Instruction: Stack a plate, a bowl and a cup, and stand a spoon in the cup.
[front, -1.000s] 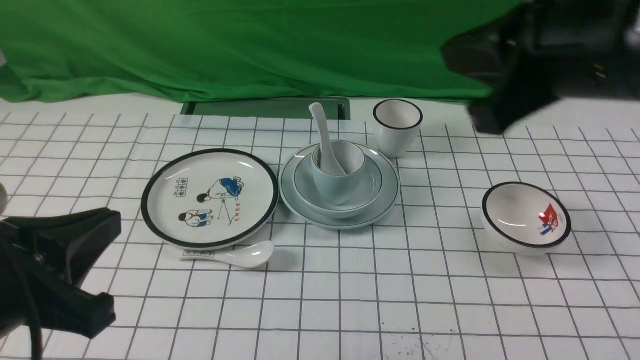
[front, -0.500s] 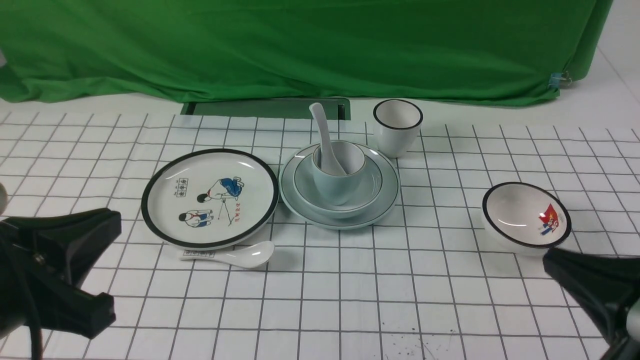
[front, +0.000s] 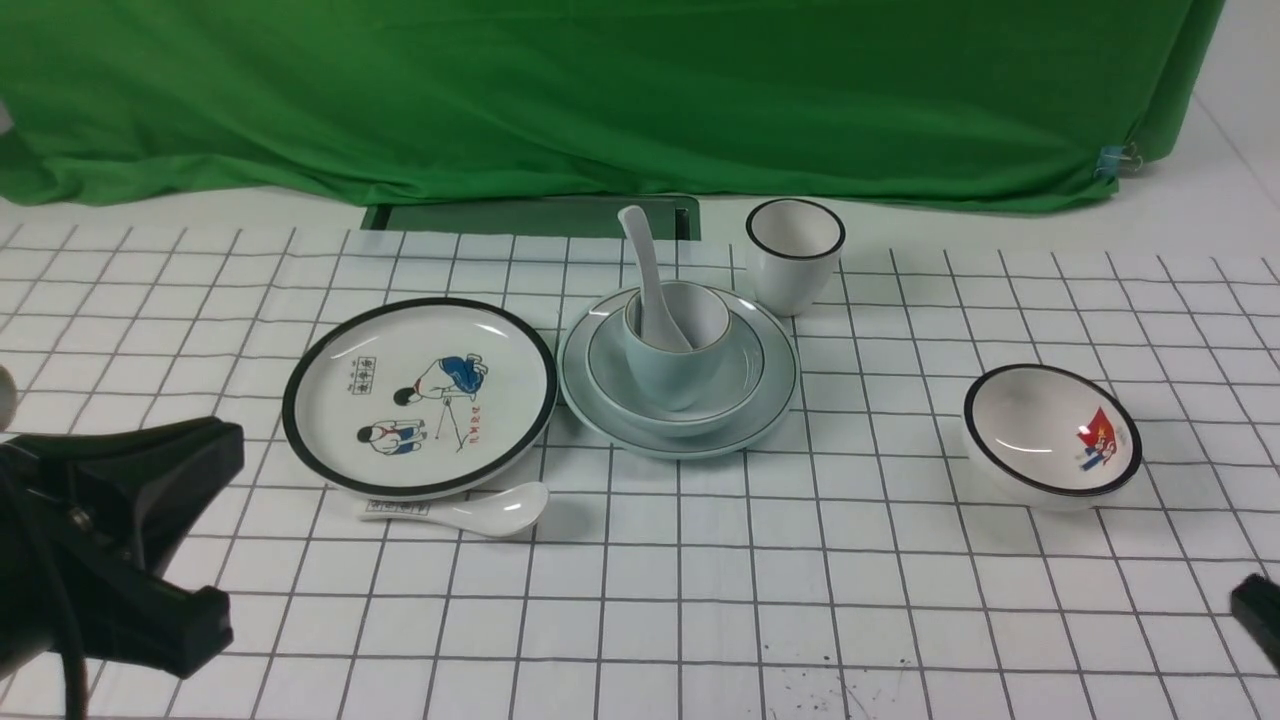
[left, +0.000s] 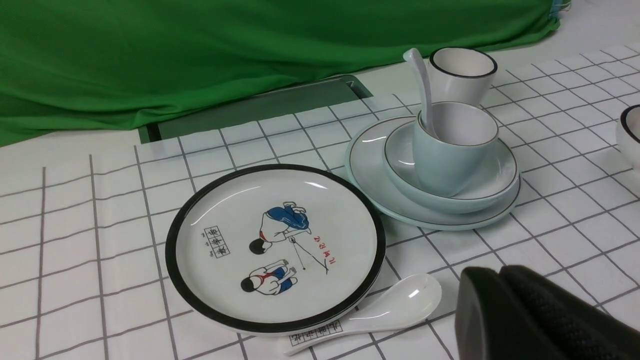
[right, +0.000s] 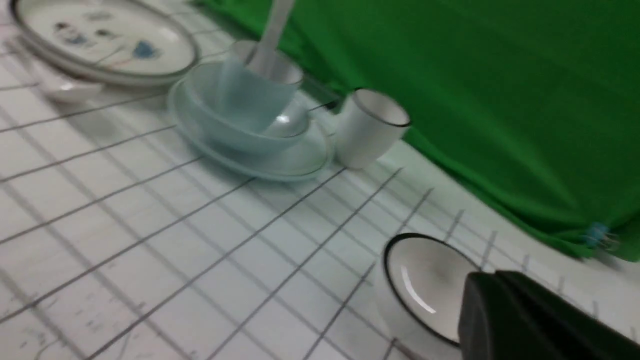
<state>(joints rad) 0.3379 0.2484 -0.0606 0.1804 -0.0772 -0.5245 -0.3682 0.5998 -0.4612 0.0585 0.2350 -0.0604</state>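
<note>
Plate (front: 777, 405) bore bowl (front: 610, 365), cup (front: 675, 375) and leaning spoon (front: 648, 262) | left and right grippers: clenched, empty | site: beside cartoon plate (front: 430, 400) | risk: an arm brushing the tall handle (top-heavy, likely) could tip cup

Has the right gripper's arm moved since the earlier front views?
Yes: high beside the green curtain at first, it now shows only at the near right corner, below the patterned bowl.
</note>
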